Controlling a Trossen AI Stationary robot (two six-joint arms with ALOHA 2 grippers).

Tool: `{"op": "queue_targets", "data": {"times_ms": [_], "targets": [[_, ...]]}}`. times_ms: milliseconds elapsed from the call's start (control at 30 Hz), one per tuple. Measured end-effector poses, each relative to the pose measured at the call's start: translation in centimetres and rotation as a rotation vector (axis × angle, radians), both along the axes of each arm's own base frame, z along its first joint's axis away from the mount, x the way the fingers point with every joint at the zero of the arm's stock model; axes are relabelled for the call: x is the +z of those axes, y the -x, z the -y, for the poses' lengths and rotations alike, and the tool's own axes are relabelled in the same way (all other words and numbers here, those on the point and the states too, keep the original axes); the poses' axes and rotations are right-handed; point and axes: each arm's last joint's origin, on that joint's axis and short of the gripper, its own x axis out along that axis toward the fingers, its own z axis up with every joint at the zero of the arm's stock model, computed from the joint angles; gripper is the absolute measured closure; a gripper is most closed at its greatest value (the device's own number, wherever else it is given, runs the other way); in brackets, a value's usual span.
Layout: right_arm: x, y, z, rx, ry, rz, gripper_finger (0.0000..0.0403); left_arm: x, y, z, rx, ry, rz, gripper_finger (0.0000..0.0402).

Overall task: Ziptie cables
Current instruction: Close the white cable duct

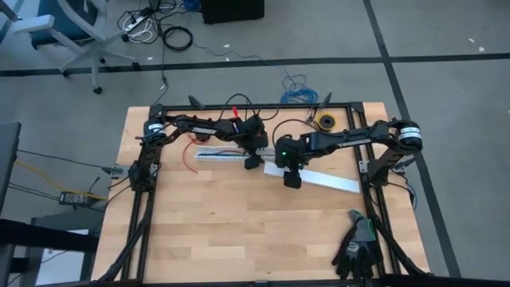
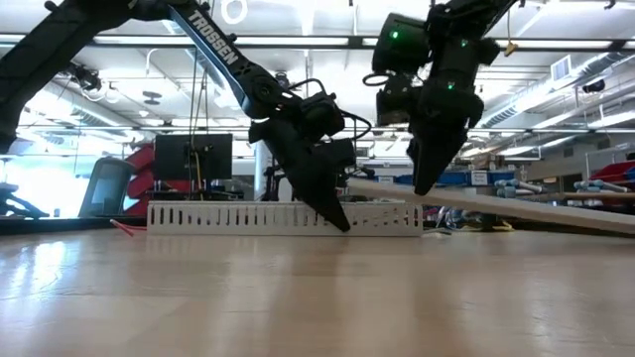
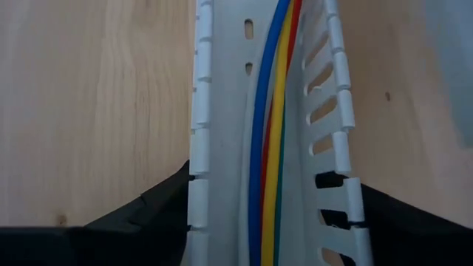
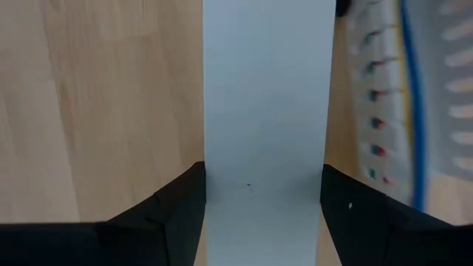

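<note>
Your left gripper [image 3: 270, 222] straddled slotted white plastic channel [image 3: 222, 111], fingers spread around its walls, steadying it; multicoloured wires [image 3: 270, 133] lay inside channel. Your right gripper [image 4: 262, 214] clamped flat white cover strip [image 4: 262, 89] beside channel, likely for capping. Ziptie not visible.

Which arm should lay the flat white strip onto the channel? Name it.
Right. The right gripper is clamped on the flat white strip, tilted up beside the slotted channel; the left gripper straddles that channel with the cables inside.
</note>
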Motion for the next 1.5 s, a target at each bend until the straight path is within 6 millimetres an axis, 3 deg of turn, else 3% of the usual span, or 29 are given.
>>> {"op": "queue_targets", "data": {"times_ms": [333, 700, 1500], "targets": [[3.4, 2.1, 1.0, -0.015, 0.182, 0.046, 0.0168, -0.2, 0.2, 0.5, -0.015, 0.007, -0.040, 0.0122], [1.5, 1.7, 3.8, 0.054, 0.160, -0.007, 0.0168, 0.6, 1.2, 1.1, -0.077, -0.002, -0.104, 0.0122], [1.2, 1.8, 3.9, 0.096, 0.137, -0.014, 0.0168, 0.9, 0.2, 1.1, 0.010, 0.018, -0.021, 0.0118]]}}
